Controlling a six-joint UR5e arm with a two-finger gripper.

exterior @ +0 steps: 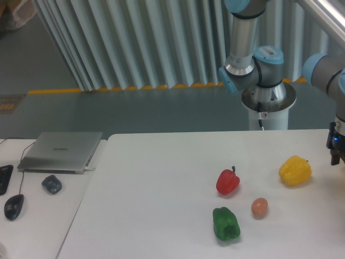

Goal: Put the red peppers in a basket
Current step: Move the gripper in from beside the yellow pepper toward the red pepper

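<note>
Presently, step: approach not begun; red pepper (227, 182) ungrasped.
Red pepper: upright on the table (151, 205), mid-right, stem up; green pepper (226, 224) just nearer, small tan object (259, 208) near right, yellow pepper (295, 170) well apart to the right.
Gripper (335, 145): at the far right edge, mostly cut off; grasp state cannot be told; nothing seen held.
Basket: not in view.
Next move, judged: bring the gripper left over the red pepper, descend between its neighbours, close on its body.
</note>
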